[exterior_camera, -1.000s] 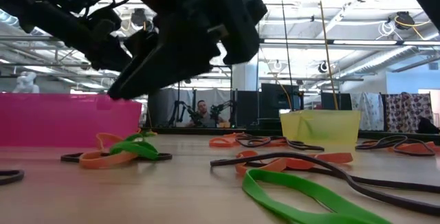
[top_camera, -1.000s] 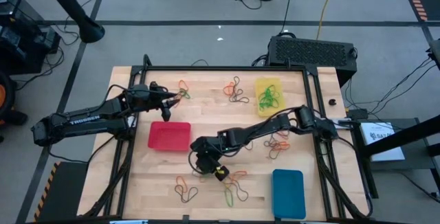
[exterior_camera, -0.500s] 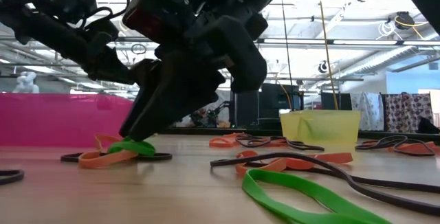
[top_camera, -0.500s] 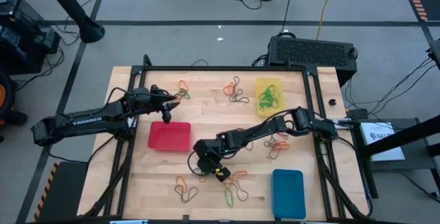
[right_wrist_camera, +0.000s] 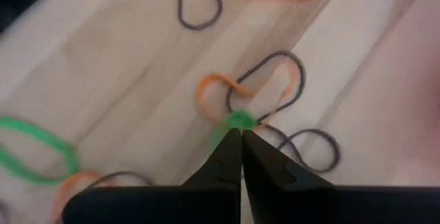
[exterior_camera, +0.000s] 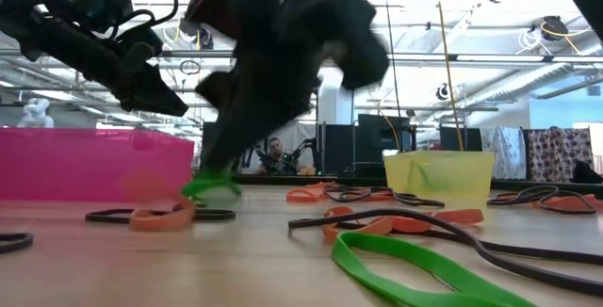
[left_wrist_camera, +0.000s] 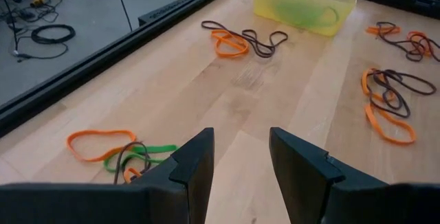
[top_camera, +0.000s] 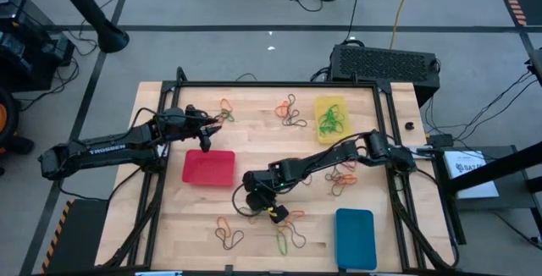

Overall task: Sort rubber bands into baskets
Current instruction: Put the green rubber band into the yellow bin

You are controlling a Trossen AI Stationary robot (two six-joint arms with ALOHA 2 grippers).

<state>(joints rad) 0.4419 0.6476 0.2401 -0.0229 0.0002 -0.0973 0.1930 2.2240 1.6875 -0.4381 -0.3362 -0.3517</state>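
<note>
Right wrist view showing right end effector (right_wrist_camera: 240,133) pinching shut on green rubber band (right_wrist_camera: 239,120), amid orange and dark loops on counter (top_camera: 254,234); in high view sitting mid-counter between red basket (top_camera: 208,168) and blue basket (top_camera: 355,238). Low view showing green band lifting just off wood. Left end effector (left_wrist_camera: 239,157) hovering with fingers partly open, holding nothing, behind red basket near small band cluster (left_wrist_camera: 120,152). Yellow basket (top_camera: 330,117) at far side holding green bands.
</note>
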